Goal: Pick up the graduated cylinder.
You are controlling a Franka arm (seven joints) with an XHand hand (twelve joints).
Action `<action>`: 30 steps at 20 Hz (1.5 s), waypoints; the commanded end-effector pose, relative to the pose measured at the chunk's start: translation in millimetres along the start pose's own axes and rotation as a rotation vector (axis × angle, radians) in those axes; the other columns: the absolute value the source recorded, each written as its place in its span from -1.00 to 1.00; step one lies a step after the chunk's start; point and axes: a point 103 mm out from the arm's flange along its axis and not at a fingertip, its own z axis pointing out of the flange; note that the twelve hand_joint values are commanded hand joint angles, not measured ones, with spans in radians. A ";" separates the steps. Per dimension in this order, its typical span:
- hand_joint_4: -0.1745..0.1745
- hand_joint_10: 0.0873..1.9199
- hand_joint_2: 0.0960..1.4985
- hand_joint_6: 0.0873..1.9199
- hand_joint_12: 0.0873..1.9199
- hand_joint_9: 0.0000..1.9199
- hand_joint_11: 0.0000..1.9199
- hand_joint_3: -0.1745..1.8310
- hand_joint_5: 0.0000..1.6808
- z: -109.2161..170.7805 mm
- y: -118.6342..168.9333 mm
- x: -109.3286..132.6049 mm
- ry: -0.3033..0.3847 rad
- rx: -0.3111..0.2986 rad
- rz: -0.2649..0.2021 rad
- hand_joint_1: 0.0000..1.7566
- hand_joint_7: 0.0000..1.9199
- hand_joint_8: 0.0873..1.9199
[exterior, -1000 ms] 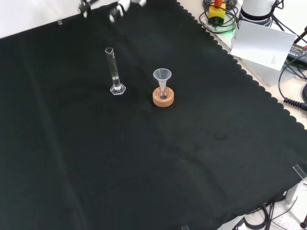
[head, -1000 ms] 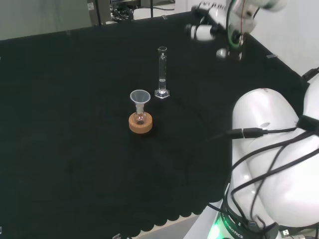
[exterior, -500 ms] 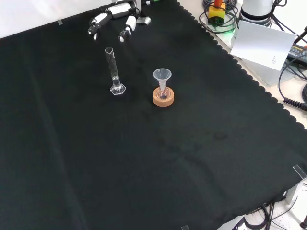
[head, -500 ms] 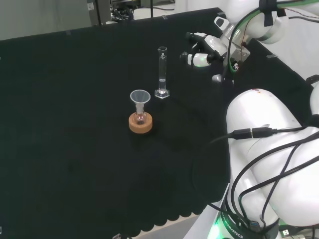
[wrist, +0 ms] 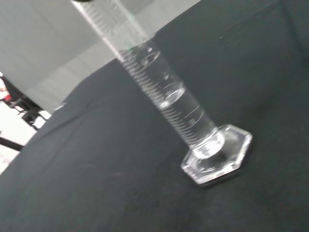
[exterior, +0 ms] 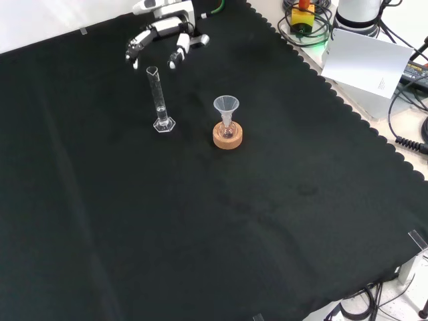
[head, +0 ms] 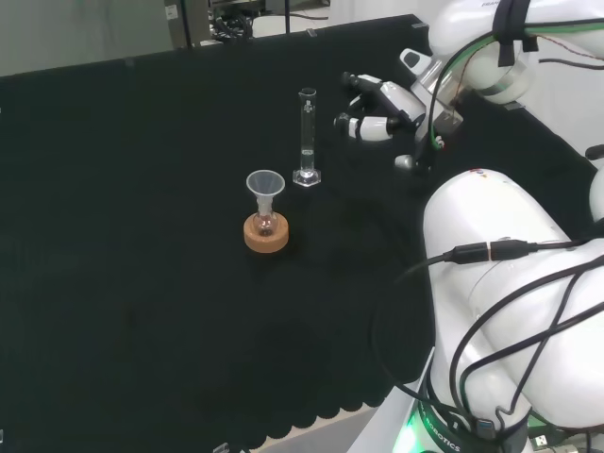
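Graduated cylinder (head: 307, 137): stands upright on its hexagonal foot on the black surface (head: 142, 236), long axis vertical, open mouth pointing up; in the head view it sits a little above and right of the middle of the cloth.
Cylinder contents: the wrist view shows a little clear liquid low in the tube, above the foot.
Hand (head: 377, 109): hovers at about 2 o'clock from the cylinder's foot in the head view, near it but apart; in the front view it lies at 12 o'clock from the cylinder's mouth.
Hand state: fingers (exterior: 137, 47) spread and lightly bent, apart from the thumb, holding nothing.
Funnel (head: 265, 189): clear, mouth up, standing in a small flask on a cork ring (head: 266, 233).
Funnel place: at about 7 o'clock from the cylinder's foot in the head view, near it, not touching.
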 end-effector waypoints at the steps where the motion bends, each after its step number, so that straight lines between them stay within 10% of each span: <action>1: -0.07 -0.50 -0.03 -1.00 0.35 -0.36 -0.63 -0.41 -0.52 35.1 12.6 -4.5 0.106 0.017 -0.073 -0.15 -0.64 -0.44; 30: -0.05 -0.57 -0.17 -1.00 0.28 -0.16 -0.45 -0.25 -0.29 82.9 32.9 1.7 0.237 -0.083 -0.170 0.04 -0.41 -0.47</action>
